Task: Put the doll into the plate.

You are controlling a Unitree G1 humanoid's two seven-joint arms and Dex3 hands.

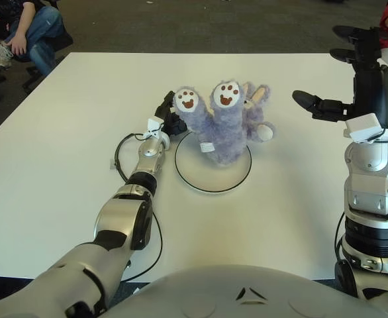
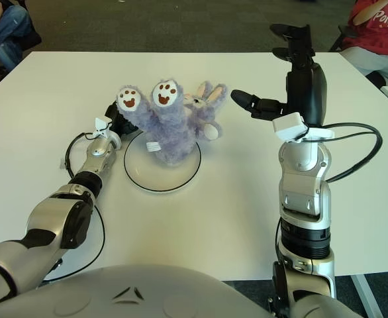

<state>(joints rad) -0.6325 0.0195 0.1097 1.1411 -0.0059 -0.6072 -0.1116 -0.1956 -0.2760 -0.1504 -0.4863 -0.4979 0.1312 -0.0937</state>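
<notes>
the doll [image 1: 224, 122], a fuzzy purple plush with its two white-soled feet pointing up, sits on the plate [image 1: 213, 183], a white disc with a dark rim lying near the middle of the white bench [image 1: 61, 132]. in the left eye view, the left robot hand [image 1: 169, 116] lies low by the plate's left edge, its dark fingers against the doll's left side; whether they grip the plush or only touch it cannot be told. the right robot hand [image 1: 343, 73] is raised at the right, well clear of the doll, fingers spread and holding nothing. a black cable [image 1: 120, 156] loops on the bench beside the left forearm.

in the right eye view, the doll [image 2: 169, 119] leans over the plate's far edge [image 2: 162, 185], with pale rabbit-like ears behind it. the right robot hand [image 2: 277, 69] hangs open above the bench, apart from the doll. a seated person in red [image 2: 379, 26] shows at the top right corner.
</notes>
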